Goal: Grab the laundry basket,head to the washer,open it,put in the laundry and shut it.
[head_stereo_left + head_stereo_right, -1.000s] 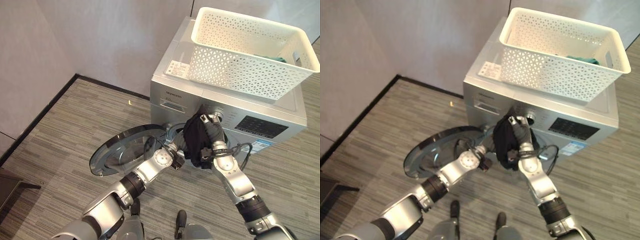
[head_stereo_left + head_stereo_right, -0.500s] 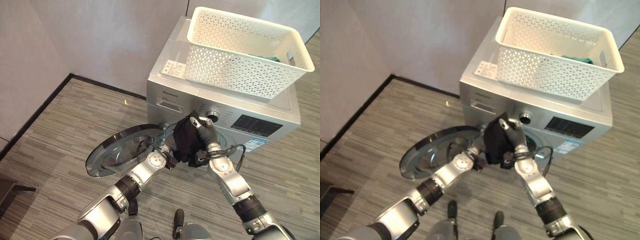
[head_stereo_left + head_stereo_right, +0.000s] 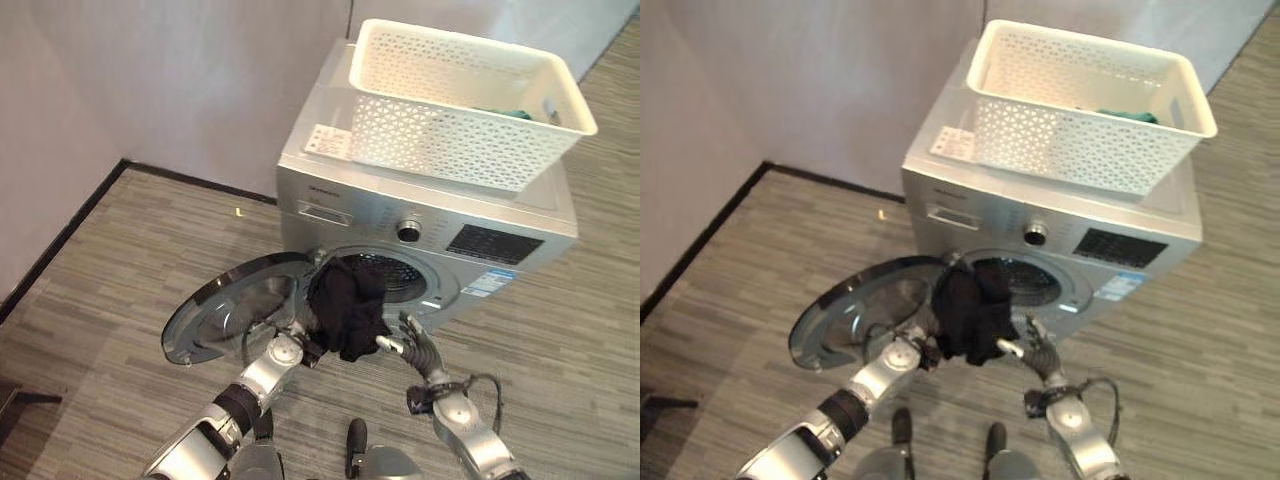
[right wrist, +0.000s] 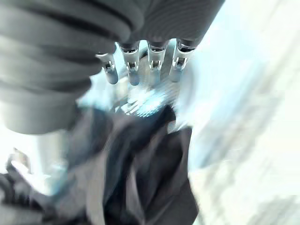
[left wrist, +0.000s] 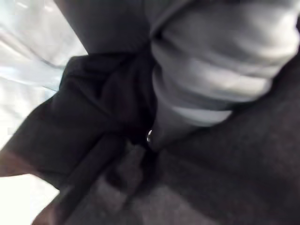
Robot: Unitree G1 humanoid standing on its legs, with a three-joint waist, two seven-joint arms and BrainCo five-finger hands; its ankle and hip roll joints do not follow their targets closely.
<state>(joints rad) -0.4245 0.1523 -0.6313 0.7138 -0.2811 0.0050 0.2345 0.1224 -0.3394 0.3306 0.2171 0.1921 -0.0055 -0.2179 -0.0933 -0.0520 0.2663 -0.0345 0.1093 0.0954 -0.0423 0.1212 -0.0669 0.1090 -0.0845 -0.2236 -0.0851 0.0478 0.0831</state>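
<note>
Nearest, the striped grey floor (image 3: 110, 300) runs wide and bare to the left and again to the right of the machine, good open room on both sides. The right hand (image 3: 418, 345) sits low, just off the right edge of the hanging cloth, fingers (image 4: 154, 63) stretched out straight in a row and gripping nothing. The left hand (image 3: 312, 345) is tucked in behind the black garment (image 3: 347, 310), and I cannot tell whether its fingers are curled or loose; its wrist view has dark cloth (image 5: 93, 122) right up against the hand's cover. That black garment hangs bunched in front of the left part of the drum opening (image 3: 395, 275). To its left, the round glass door (image 3: 230, 310) is swung fully open, lying out flat over the floor. Behind, the silver washer (image 3: 360, 205) stands with its dial (image 3: 407, 232) and dark panel (image 3: 492, 243) along the front. On the top surface (image 3: 330, 110) rests the white laundry basket (image 3: 450, 120), filling most of it and overhanging the right edge, green cloth (image 3: 505, 112) visible inside at the far right. Farthest back, plain grey walls (image 3: 170, 70) meet in a corner left of the machine, with a dark skirting line (image 3: 60, 240) tracing the floor's left and far edges.
</note>
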